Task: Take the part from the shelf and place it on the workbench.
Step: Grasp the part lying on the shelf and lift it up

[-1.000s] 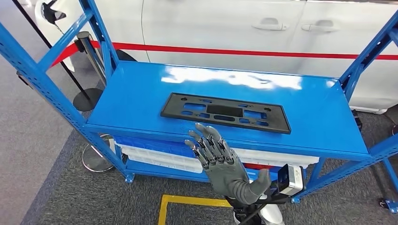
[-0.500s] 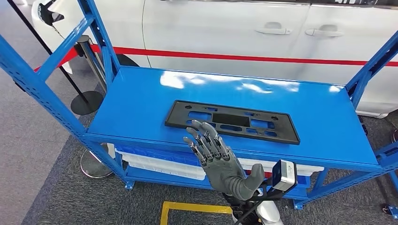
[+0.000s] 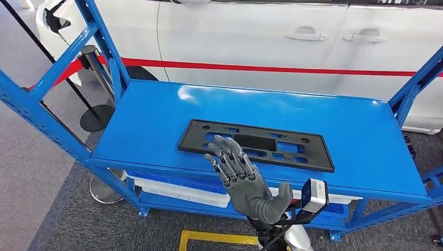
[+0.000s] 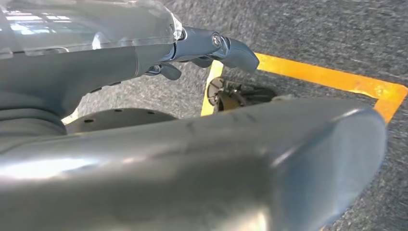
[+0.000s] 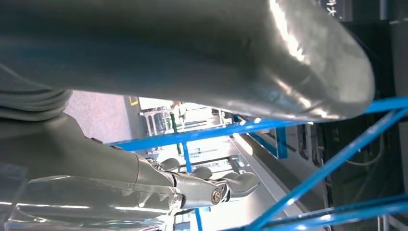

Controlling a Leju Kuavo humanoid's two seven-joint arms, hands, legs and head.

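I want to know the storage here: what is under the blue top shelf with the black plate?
Under the top shelf sit white bins on a lower shelf; their contents are hidden by the top shelf and the raised right hand.

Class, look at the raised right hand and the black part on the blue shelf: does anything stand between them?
Nothing visible does. The right hand is raised, empty, fingers spread, at the shelf's front edge, and the black part lies flat just beyond with nothing on it.

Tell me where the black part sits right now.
In the head view, the black part lies flat on the blue shelf, near its front edge and about midway along it, just beyond the raised right hand; a white car stands behind.
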